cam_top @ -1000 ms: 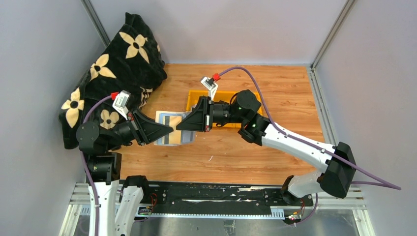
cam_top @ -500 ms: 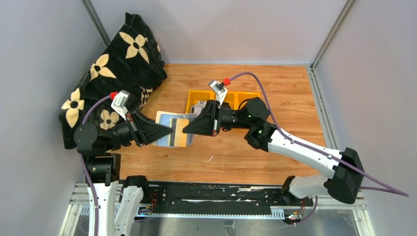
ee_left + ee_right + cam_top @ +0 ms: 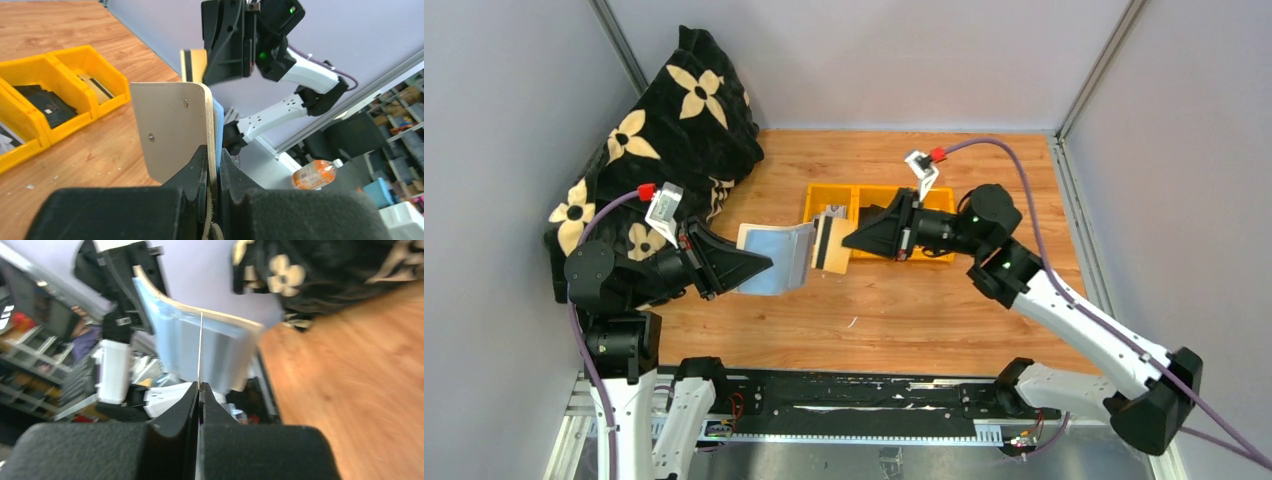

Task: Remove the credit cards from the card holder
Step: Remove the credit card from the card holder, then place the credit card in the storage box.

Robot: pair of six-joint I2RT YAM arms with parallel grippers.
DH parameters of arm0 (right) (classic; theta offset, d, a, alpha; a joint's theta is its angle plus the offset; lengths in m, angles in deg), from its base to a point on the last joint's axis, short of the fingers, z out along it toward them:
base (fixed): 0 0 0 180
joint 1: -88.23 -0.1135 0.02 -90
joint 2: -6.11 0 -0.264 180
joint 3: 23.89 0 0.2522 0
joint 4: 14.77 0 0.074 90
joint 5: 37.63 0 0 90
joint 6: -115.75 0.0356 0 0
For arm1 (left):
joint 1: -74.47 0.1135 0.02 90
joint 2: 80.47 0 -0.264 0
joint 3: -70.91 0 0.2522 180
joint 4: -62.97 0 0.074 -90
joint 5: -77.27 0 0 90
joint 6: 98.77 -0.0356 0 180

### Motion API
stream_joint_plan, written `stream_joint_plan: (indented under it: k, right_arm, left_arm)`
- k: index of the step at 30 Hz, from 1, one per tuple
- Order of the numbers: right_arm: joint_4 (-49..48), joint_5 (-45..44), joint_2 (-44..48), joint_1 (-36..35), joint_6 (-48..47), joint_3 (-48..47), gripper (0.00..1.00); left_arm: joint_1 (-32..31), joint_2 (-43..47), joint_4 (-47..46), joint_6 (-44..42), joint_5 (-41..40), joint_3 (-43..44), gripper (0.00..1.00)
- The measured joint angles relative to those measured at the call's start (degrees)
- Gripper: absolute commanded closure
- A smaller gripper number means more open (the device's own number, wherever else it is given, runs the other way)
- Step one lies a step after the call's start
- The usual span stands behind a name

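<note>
The left tool (image 3: 764, 266) is clamped shut on one edge of the card holder (image 3: 776, 256). It holds the holder up off the surface (image 3: 904, 310), braced so the pale inside opens toward 3 o'clock. On that side the right tool (image 3: 848, 241), pinched closed on a credit card (image 3: 829, 243), holds it just beside the holder's open edge. The yellow bins (image 3: 879, 188), at 1 o'clock of the card, are probably where it goes.

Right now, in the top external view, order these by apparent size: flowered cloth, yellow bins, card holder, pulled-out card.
Largest first: flowered cloth, yellow bins, card holder, card. Holder and card are held up nearer the camera, yet the gaps look clear.
</note>
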Motion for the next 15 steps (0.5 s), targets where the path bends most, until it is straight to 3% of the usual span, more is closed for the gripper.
stream_joint_plan:
  k: [8,15]
  right_arm:
    - [24.4,-5.0,5.9,17.2,-13.1,-1.0,1.0]
    - [37.8,-15.1,1.3,31.8,-22.9,-1.0,1.0]
  left_arm:
    - [0.0,-1.1,9.0,-10.6,-0.1,2.5,1.0]
    - [0.0,-1.9,11.2,-13.0,0.0,2.6,1.0]
